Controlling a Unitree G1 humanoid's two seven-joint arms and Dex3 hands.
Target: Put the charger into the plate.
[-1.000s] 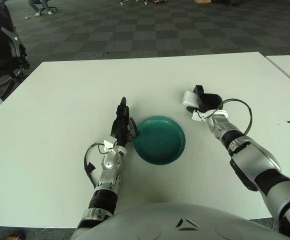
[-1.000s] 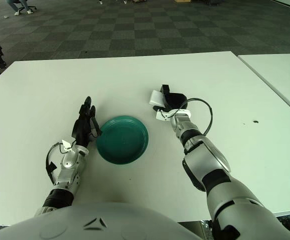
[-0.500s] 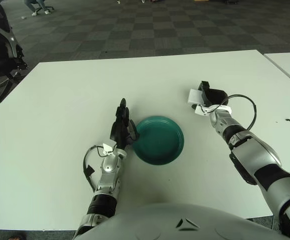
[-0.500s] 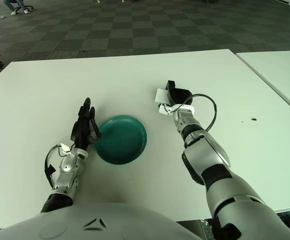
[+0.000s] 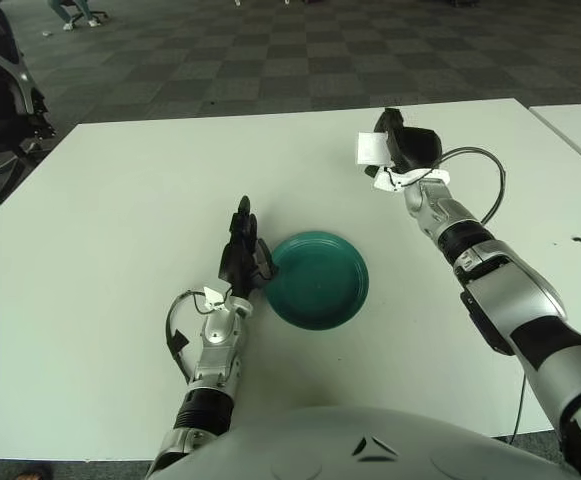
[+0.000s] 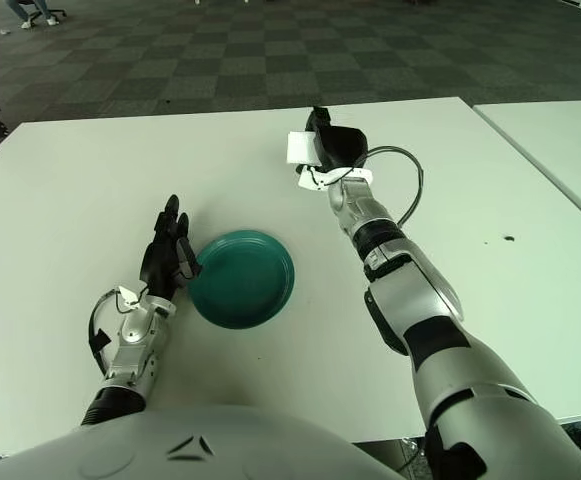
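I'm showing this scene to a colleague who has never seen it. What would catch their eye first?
Probably the right robot hand, raised over the far side of the white table with its fingers closed on a white charger. Next comes the teal plate near the table's middle, empty. The left robot hand rests just left of the plate, fingers extended, holding nothing.

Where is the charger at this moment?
The white charger is in the right hand, held up on the table's far right side, beyond and to the right of the green plate. It is not in the plate yet.
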